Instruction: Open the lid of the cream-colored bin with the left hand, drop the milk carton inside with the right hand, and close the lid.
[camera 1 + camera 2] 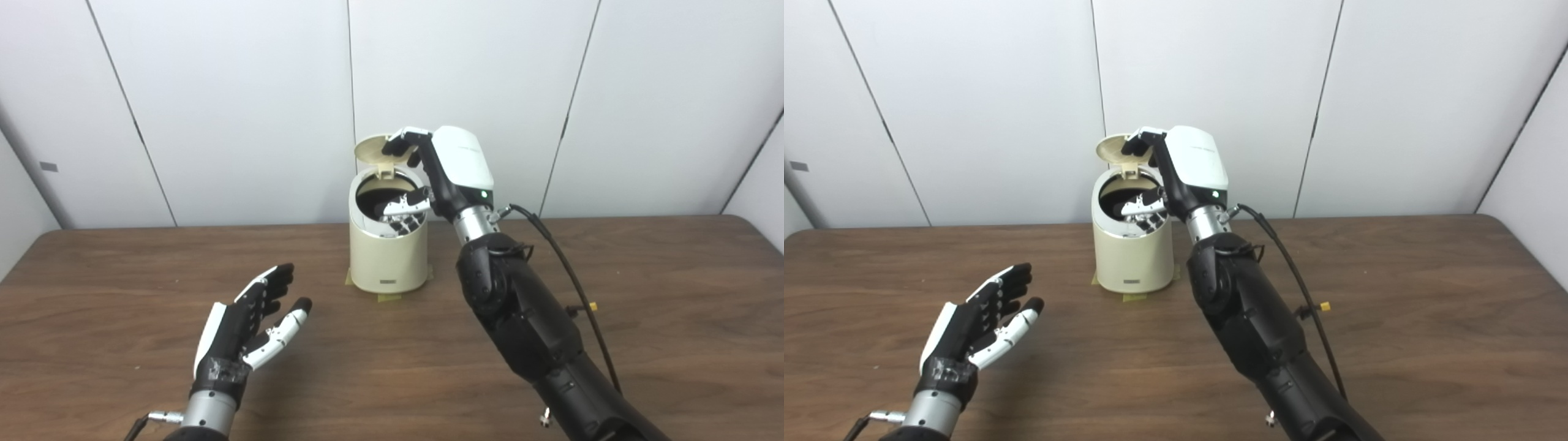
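Reaching over the cream-colored bin [388, 257], the right hand [429, 177] hangs at the open mouth with its thumb over the dark interior, the other fingers up beside the raised lid [378, 150]. No milk carton can be made out anywhere; judging by the empty fingers it may already lie inside the bin, but the interior is too dark to tell. The lid stands upright on its rear hinge with nothing holding it. The left hand [254, 318] rests low above the desk [643, 288], well apart from the bin, palm turned inward, fingers apart and holding nothing. What appears to remain is clearing the right hand and closing the lid. The main risk is the right fingers catching the bin's rim or the lid on the way out: a snag could tip the light bin or drag it off the tape marks [387, 297] at its base. The lid could also drop onto the fingers if bumped forward. If the left hand then swings in fast, it might shove the bin backward instead of folding the lid down.
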You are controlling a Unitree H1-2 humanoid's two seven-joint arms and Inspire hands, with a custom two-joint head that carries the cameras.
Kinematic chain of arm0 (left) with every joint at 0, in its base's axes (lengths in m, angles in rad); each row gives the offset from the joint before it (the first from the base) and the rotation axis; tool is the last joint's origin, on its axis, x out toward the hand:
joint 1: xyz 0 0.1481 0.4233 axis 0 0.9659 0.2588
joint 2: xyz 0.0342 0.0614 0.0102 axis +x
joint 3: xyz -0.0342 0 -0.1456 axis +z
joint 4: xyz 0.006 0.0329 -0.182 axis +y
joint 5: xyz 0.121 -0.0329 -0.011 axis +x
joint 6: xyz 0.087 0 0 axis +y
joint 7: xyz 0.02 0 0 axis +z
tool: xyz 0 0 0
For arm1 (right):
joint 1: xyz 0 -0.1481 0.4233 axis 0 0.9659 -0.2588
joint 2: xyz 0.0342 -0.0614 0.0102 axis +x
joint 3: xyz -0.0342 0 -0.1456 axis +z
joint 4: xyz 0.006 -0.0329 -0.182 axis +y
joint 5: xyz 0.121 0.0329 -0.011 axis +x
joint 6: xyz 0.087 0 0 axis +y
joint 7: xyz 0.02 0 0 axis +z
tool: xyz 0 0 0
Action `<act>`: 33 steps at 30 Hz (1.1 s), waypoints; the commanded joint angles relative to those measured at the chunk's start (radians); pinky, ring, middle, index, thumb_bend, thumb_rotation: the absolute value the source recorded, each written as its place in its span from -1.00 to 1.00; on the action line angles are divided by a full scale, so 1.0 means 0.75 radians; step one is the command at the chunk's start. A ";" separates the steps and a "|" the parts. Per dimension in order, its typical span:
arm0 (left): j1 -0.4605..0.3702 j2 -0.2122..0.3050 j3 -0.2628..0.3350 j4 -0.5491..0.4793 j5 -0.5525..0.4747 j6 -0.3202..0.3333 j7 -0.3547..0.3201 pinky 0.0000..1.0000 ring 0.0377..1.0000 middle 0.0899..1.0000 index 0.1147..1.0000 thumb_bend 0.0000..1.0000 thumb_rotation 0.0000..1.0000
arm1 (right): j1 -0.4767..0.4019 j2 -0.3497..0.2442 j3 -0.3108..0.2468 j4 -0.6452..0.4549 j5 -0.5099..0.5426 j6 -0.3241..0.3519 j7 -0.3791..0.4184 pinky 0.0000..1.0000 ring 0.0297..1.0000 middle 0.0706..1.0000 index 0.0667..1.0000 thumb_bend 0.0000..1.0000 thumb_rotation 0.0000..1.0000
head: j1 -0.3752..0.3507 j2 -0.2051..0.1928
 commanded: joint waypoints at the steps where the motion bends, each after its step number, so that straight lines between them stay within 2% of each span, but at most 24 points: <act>1: -0.033 -0.002 0.004 -0.026 0.003 -0.046 0.011 0.78 0.76 0.72 0.67 -0.03 -0.40 | -0.039 -0.016 -0.031 -0.056 0.016 -0.032 -0.036 -0.19 -0.02 0.07 0.03 0.79 -0.69 | -0.003 -0.001; 2: -0.034 -0.002 0.004 -0.023 0.004 -0.048 0.011 0.77 0.76 0.71 0.67 -0.03 -0.39 | -0.031 -0.018 -0.037 -0.063 0.023 -0.044 -0.047 -0.24 -0.07 0.01 -0.04 0.35 -0.71 | -0.003 -0.001; 4: -0.035 -0.002 0.004 -0.021 0.003 -0.050 0.011 0.77 0.75 0.71 0.67 -0.02 -0.39 | -0.018 -0.025 -0.046 -0.073 0.032 -0.061 -0.062 -0.30 -0.13 -0.06 -0.08 0.11 -0.77 | -0.003 -0.001; 5: -0.035 -0.002 0.005 -0.018 -0.002 -0.053 0.010 0.76 0.75 0.72 0.68 -0.02 -0.40 | -0.012 -0.030 -0.048 -0.076 0.036 -0.071 -0.068 -0.33 -0.16 -0.11 -0.08 0.08 -0.92 | -0.004 -0.003; 12: -0.056 -0.003 0.009 -0.004 0.005 -0.048 0.017 0.79 0.77 0.72 0.68 -0.02 -0.38 | 0.047 -0.053 -0.085 -0.131 0.069 -0.125 -0.093 -0.36 -0.27 -0.16 -0.06 0.06 -1.00 | -0.001 -0.004; 17: -0.124 -0.002 0.030 0.036 0.004 -0.028 0.026 0.78 0.76 0.70 0.68 -0.03 -0.30 | 0.101 -0.091 -0.102 -0.185 0.069 -0.138 -0.083 -0.28 -0.25 -0.08 -0.04 0.04 -1.00 | -0.004 -0.007; 21: -0.237 0.014 0.065 0.110 -0.063 -0.027 -0.007 0.75 0.74 0.68 0.69 -0.11 -0.24 | 0.184 -0.085 -0.168 -0.244 0.148 -0.096 -0.043 -0.31 -0.25 -0.08 -0.04 0.04 -1.00 | 0.000 -0.013; 24: -0.347 0.033 0.086 0.183 -0.113 -0.033 -0.031 0.66 0.70 0.69 0.72 -0.18 -0.30 | 0.258 -0.072 -0.235 -0.263 0.237 -0.075 -0.013 -0.07 -0.25 -0.11 -0.04 0.04 -1.00 | 0.005 -0.020; 28: -0.483 0.076 0.077 0.270 -0.119 -0.039 -0.059 0.63 0.64 0.65 0.71 -0.17 -0.23 | 0.351 -0.077 -0.275 -0.270 0.286 -0.076 0.001 -0.30 -0.26 -0.12 -0.05 0.04 -1.00 | 0.006 -0.025; 33: -0.658 0.133 0.040 0.399 -0.099 -0.046 -0.097 0.65 0.66 0.67 0.72 -0.09 -0.04 | 0.464 -0.058 -0.318 -0.315 0.377 -0.053 0.029 -0.30 -0.24 -0.14 -0.02 0.04 -1.00 | 0.002 -0.029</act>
